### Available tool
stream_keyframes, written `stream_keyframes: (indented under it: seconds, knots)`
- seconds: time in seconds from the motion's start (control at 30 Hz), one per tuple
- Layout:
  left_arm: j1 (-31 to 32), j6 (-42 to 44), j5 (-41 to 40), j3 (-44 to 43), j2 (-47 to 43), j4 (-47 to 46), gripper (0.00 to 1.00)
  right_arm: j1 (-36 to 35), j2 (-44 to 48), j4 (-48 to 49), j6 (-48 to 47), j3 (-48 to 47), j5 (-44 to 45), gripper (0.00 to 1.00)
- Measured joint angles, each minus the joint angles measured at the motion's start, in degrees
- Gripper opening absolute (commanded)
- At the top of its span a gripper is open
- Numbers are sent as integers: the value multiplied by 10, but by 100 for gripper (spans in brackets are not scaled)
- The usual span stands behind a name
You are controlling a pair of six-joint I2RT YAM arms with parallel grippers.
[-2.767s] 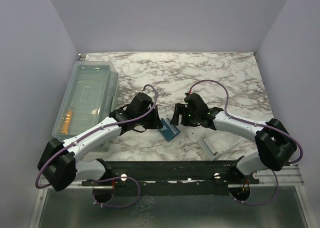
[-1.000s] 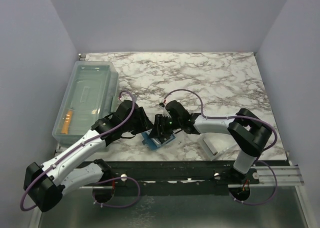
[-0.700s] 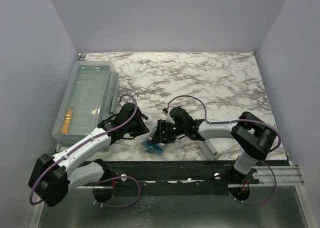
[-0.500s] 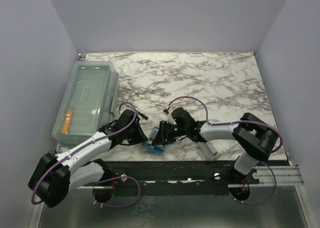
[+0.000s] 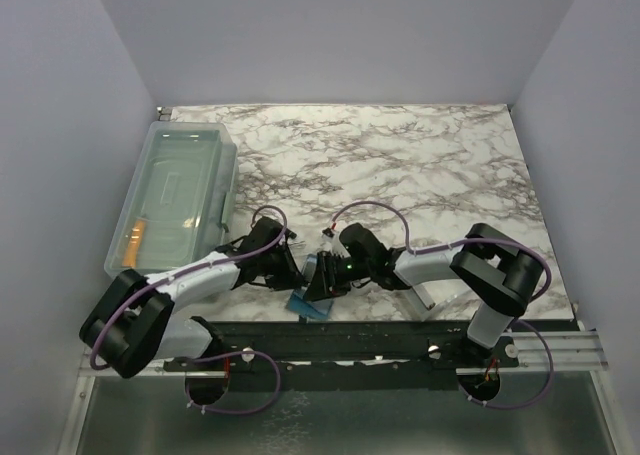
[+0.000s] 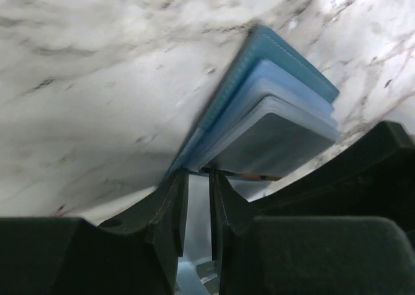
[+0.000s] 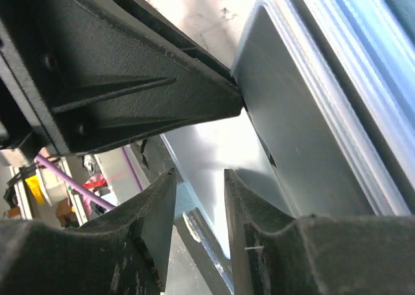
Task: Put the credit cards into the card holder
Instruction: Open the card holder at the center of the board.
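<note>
A small teal-blue folding card holder [image 5: 310,303] sits at the near edge of a white and grey marble-patterned table [image 5: 400,155]. It is between the two black grippers and partly overhangs the table's front rim.

The left gripper [image 5: 292,272] comes in from the left, low over the table. In the left wrist view, this gripper [image 6: 198,176] has its two black fingers [image 6: 170,207] nearly together, with only a narrow slit between them. The card holder [image 6: 279,107] lies open and tilted above the marble, its clear inner pockets fanned out. Its lowest corner runs down into the fingertips, which are slightly apart there.

The right gripper [image 5: 322,280] meets the left gripper from the other side, almost touching it. In the right wrist view, this gripper [image 7: 199,175] also shows a narrow gap between its fingers [image 7: 259,243]. The card holder's clear pocket leaves [image 7: 311,113] lie just beside one finger. I cannot tell whether the fingers grip a leaf or only rest against it.

A large clear plastic bin [image 5: 165,175] stands at the far left of the table. Inside it is a thin golden-orange strip, well apart from the card holder.

A shallow white rectangular tray [image 5: 425,297] is partly hidden under the right arm.
</note>
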State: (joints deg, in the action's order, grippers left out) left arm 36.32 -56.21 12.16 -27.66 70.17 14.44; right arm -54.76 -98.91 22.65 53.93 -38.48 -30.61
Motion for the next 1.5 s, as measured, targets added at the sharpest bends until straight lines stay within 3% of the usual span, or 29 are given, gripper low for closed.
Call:
stream_keyframes:
  seconds: [0.27,0.43,0.53,0.63,0.77,0.93,1.2,1.5]
  knots:
    - [-1,21,53,-99,169,-89,21,0,3,-19,-6,-5,53,57]
    - [-12,65,65,-173,235,-87,31,1,12,-32,-9,-11,92,63]
    - [-20,93,57,-179,228,-74,39,0,26,-52,-9,-12,116,63]
    - [-26,108,63,-173,200,-53,41,-1,44,-77,-10,-12,142,55]
    - [-26,114,106,-158,157,-44,27,0,59,-96,-10,-10,165,49]
    - [-25,114,141,-121,147,-43,23,0,65,-115,-10,-9,174,48]
    - [-25,113,140,-73,136,-35,20,0,141,-222,-9,-10,212,77]
    - [-25,112,131,-61,123,-40,20,37,186,-313,-26,-15,240,78]
